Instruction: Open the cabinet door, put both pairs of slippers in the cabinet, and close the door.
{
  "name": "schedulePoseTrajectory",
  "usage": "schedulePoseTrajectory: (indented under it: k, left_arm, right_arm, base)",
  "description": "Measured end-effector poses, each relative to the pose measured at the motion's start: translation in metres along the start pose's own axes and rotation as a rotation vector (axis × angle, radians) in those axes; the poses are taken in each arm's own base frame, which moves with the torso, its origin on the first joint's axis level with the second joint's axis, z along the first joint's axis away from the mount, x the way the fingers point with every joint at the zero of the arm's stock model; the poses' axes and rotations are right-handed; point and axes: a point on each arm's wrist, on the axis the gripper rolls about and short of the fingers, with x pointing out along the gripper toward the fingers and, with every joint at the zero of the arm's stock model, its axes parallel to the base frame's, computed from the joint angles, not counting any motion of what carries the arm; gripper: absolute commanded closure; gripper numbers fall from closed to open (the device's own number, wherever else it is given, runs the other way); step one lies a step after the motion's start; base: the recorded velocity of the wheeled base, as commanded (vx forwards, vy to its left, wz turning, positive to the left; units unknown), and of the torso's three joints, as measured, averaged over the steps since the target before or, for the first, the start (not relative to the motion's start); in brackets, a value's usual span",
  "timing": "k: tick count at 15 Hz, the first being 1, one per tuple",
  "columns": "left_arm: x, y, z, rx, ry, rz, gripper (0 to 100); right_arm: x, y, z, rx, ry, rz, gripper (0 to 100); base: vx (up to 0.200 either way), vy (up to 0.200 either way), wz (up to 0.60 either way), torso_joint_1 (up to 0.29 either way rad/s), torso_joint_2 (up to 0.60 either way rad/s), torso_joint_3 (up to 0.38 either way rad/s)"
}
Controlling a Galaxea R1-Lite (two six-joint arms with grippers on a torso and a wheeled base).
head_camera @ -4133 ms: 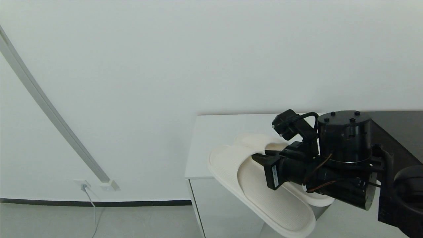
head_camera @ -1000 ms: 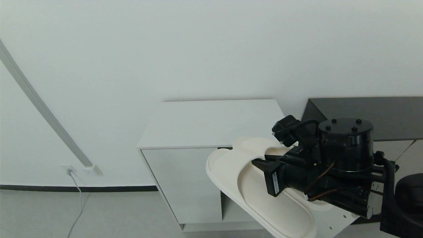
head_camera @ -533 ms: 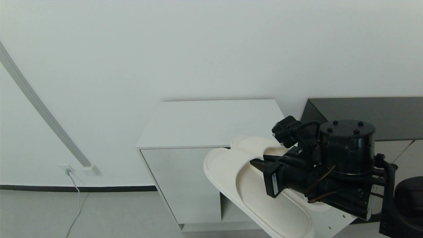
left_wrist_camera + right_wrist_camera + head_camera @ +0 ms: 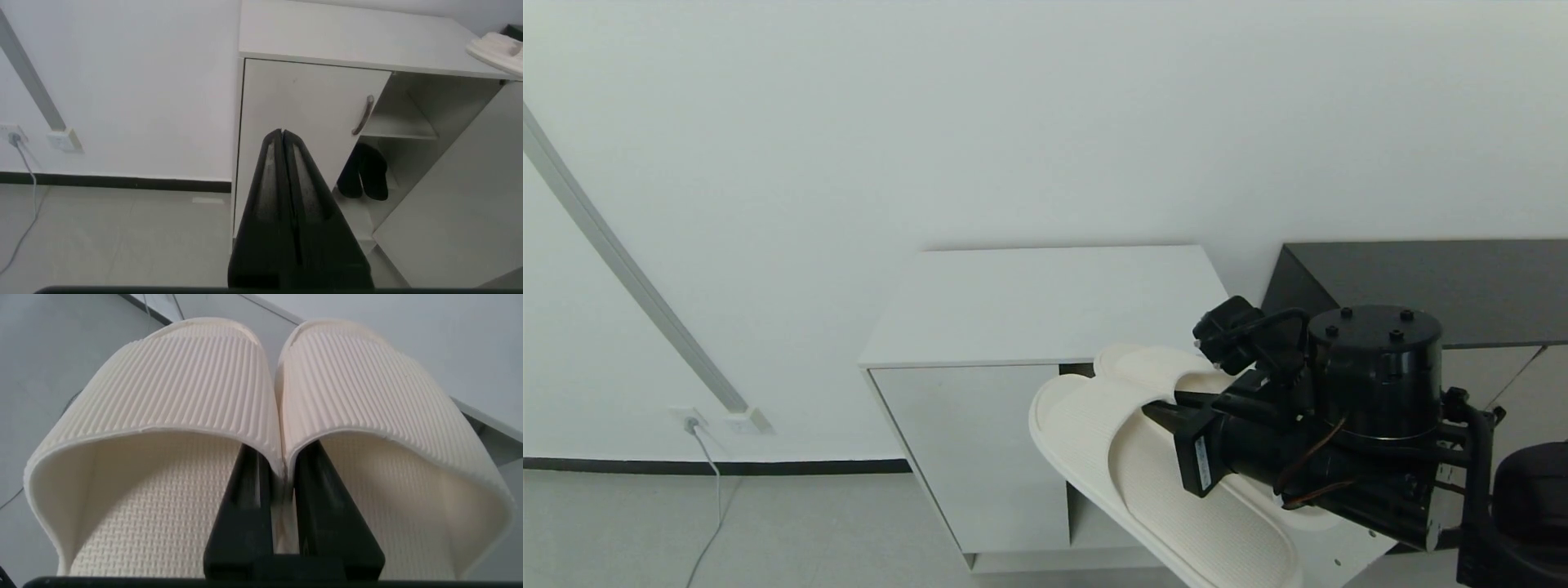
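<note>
Cream ribbed slippers (image 4: pixel 270 416), one pair, side by side, toes pointing away from the wrist. The right gripper (image 4: pixel 282 467) has one finger under each upper and is clamped on the two inner edges pinched between them. In the head view the pair (image 4: pixel 1127 465) hangs in the air, tilted, in front of the upper right part of the white cabinet (image 4: pixel 1045 302), not resting on it. Right gripper (image 4: pixel 1164 408) is level with the cabinet's top front edge.

Cabinet: left door (image 4: pixel 302 139) closed, metal handle (image 4: pixel 364 114) at its inner edge. Right door (image 4: pixel 458 188) swung open towards the robot. Inside: two shelves (image 4: pixel 400 131); on the lower one, a dark pair of slippers (image 4: pixel 365 171), lying close together. A tip of the cream pair (image 4: pixel 498 49) shows above the cabinet's right end.

Left gripper (image 4: pixel 282 143): fingers pressed flat together, holding nothing, held in the air in front of the closed left door, apart from it.

Surroundings: white wall; slanted grey trunking (image 4: pixel 629 269) ending near a wall socket (image 4: pixel 690 420) with a cable going down to the floor; dark-topped unit (image 4: pixel 1421 282) just beside the cabinet on the right.
</note>
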Motion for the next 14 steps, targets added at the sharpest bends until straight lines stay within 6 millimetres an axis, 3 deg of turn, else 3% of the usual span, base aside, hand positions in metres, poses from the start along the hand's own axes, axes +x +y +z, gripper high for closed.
schedulePoseTrajectory:
  k: [14]
  left_arm:
    - [0.0, 0.0, 0.0, -0.002, 0.0, 0.0, 100]
  right_arm:
    - [0.0003, 0.0009, -0.0081, -0.011, -0.009, -0.001, 100]
  base:
    - [0.0, 0.0, 0.0, -0.159, 0.36, 0.199]
